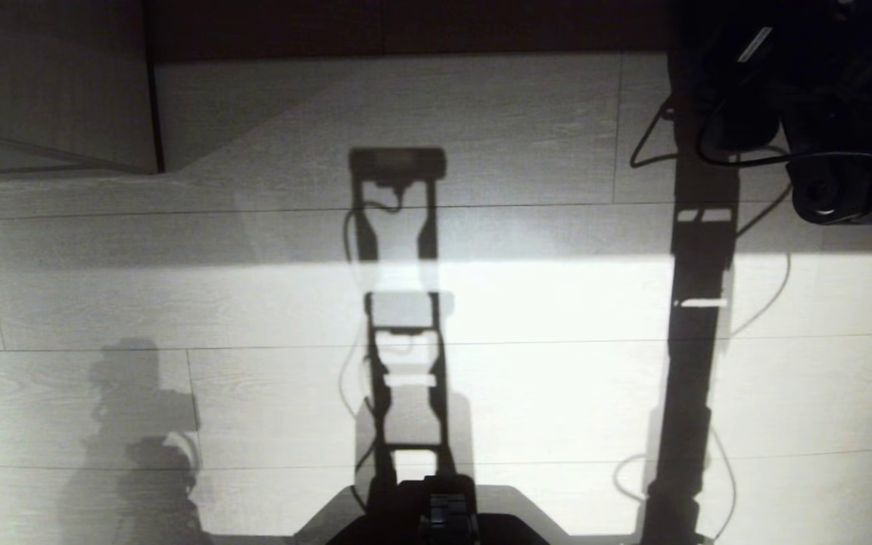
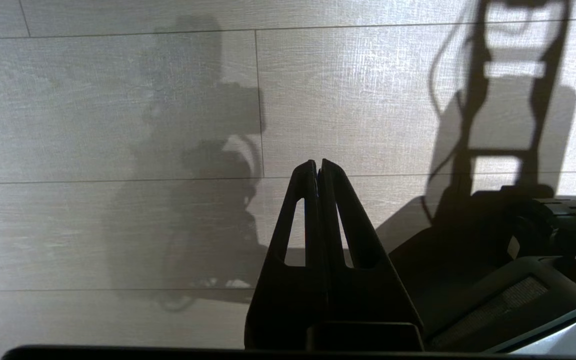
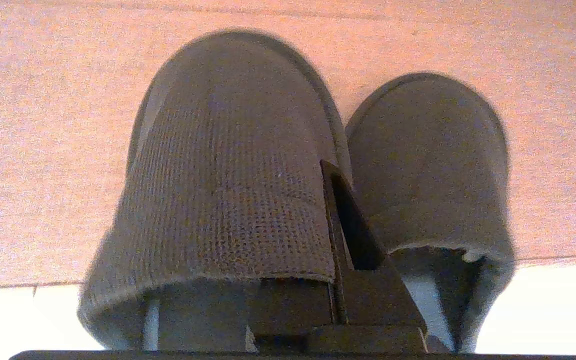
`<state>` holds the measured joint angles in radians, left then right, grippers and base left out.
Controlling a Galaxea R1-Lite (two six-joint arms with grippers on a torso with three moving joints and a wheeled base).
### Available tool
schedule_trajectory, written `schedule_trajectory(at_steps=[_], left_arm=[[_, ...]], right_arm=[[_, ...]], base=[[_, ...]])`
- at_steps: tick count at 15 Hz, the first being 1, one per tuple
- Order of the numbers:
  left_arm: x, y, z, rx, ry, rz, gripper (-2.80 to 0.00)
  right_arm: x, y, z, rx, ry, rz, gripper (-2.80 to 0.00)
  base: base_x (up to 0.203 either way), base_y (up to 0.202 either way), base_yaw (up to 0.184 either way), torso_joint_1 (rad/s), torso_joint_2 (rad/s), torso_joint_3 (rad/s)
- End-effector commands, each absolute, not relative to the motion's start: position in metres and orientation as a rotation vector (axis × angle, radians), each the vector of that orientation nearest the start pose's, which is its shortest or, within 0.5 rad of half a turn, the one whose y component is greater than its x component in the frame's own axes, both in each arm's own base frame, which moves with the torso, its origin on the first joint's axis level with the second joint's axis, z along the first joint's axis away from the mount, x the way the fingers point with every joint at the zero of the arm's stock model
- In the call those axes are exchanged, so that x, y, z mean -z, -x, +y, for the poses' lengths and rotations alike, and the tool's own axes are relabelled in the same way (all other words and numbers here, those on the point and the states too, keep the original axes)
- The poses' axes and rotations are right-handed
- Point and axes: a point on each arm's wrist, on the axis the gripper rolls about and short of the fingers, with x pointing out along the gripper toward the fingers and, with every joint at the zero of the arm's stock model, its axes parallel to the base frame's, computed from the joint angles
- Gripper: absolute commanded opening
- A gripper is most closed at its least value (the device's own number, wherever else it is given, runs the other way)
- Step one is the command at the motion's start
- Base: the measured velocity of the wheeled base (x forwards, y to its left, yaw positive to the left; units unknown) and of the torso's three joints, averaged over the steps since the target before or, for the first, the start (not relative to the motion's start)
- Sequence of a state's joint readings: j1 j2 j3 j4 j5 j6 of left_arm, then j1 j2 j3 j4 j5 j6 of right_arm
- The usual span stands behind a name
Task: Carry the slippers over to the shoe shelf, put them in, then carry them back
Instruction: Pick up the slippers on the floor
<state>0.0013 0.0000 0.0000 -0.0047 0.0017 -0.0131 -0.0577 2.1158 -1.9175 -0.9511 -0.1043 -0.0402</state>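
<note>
The slippers show as a pair at the right gripper, toes pointing away from the wrist and the two uppers side by side, touching along their inner edges; the jaws are pressed together on the inner wall of the larger-looking slipper only. One dark finger shows in the seam between them, the other is hidden inside the larger-looking slipper. Behind the toes lies a reddish-brown wood-grain surface, with a bright band nearer the wrist; whether that surface belongs to the shoe shelf I cannot tell. In the head view the right arm reaches out at the upper right, dark against the light, and the slippers themselves are not visible there. The pale plank floor carries long shadows of the robot. The left gripper hangs parked over the floor beside the base, its jaws pressed together on nothing, likely idle because the carry needs only one hand
</note>
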Motion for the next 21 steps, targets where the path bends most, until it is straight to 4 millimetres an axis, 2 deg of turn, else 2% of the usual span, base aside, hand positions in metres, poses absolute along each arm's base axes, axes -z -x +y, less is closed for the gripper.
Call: schedule_trajectory(at_steps=[1,4,10,21], left_arm=[[-0.076,0.023,0.0,-0.003,0.014,-0.005,-2.8],[-0.076,0.023,0.0,-0.003,0.014,-0.004,-2.8],[-0.076,0.023,0.0,-0.003,0.014,-0.005,-2.8],[-0.076,0.023,0.0,-0.003,0.014,-0.005,-2.8]], right_arm=[[-0.371,-0.412,-0.026,0.166,0.02,-0.766,-2.8],[-0.363,-0.42,-0.027,0.155,0.004,-0.752,-2.8],[-0.36,-0.422,-0.027,0.152,-0.002,-0.75,-2.8],[-0.328,-0.449,-0.027,0.107,0.011,-0.71,-2.8]], base=[[0.0,0.0,0.0,0.0,0.0,0.0],[0.0,0.0,0.0,0.0,0.0,0.0],[0.0,0.0,0.0,0.0,0.0,0.0],[0.0,0.0,0.0,0.0,0.0,0.0]])
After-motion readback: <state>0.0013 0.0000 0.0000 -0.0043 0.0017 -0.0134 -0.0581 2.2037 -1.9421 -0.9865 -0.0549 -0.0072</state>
